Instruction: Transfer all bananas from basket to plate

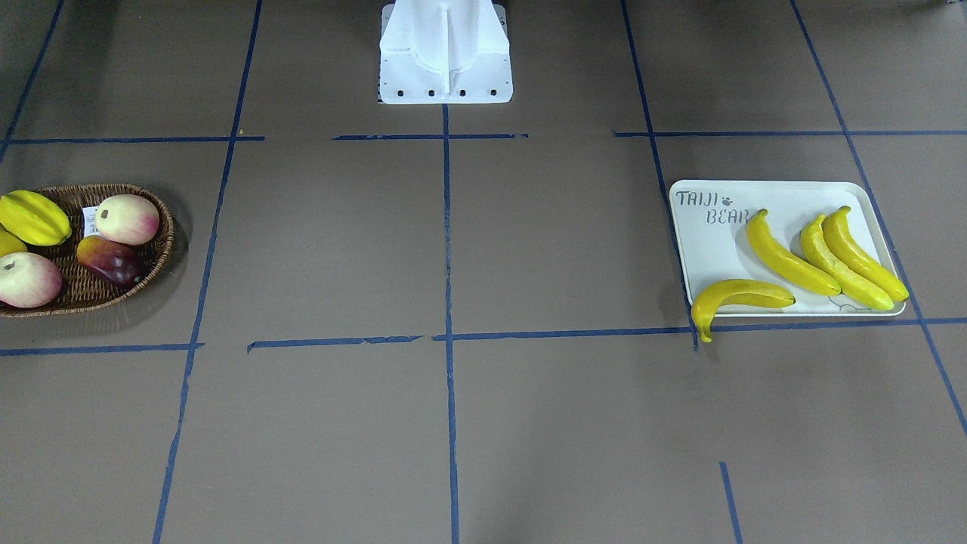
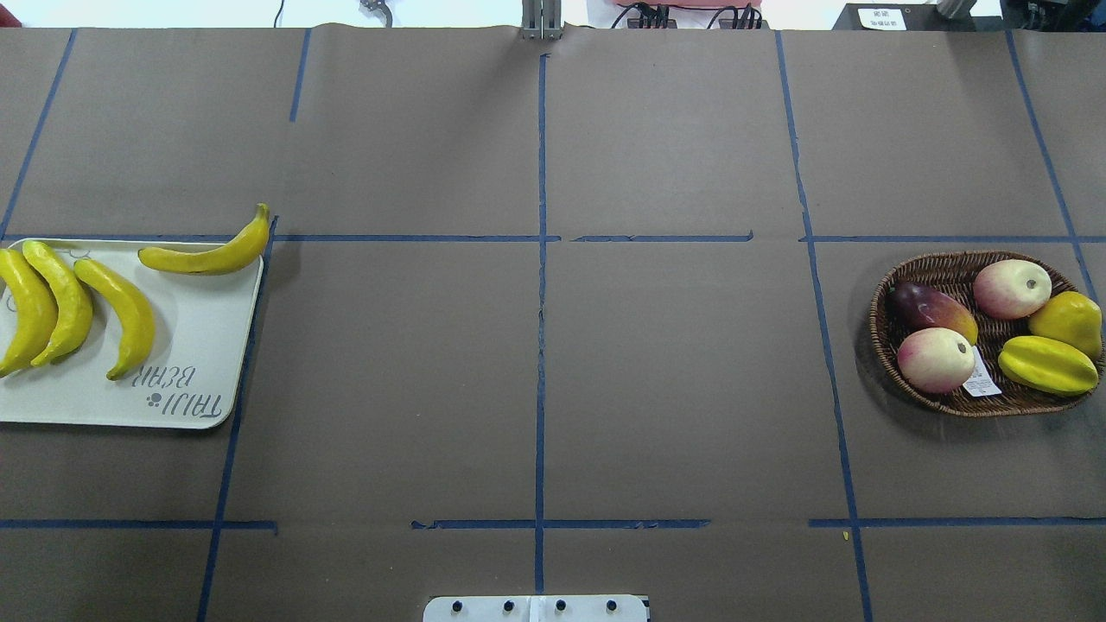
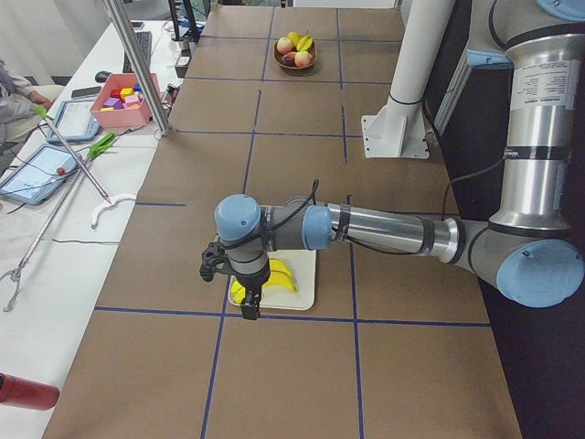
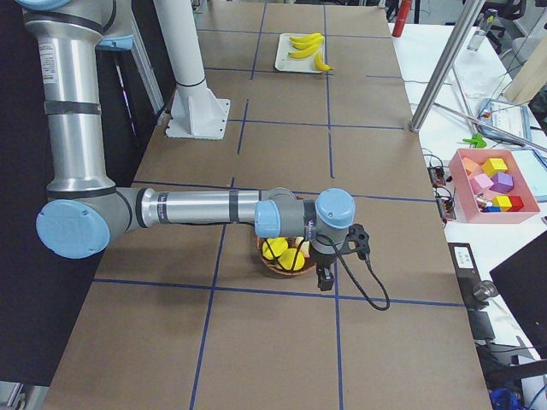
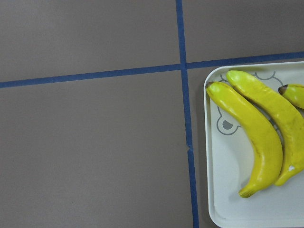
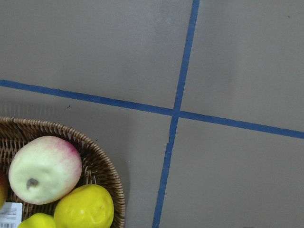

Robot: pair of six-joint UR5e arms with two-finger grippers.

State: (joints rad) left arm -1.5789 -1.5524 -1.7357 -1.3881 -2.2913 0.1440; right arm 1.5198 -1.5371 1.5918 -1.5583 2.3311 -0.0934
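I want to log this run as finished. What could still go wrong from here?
One banana lies across a corner of the plate with its stem end out over the table; a bump might roll it off. The left gripper hangs off to the side of the plate, but its next move could brush that fruit.

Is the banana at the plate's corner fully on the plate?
Partly: the banana crosses the plate rim, tip over the table.
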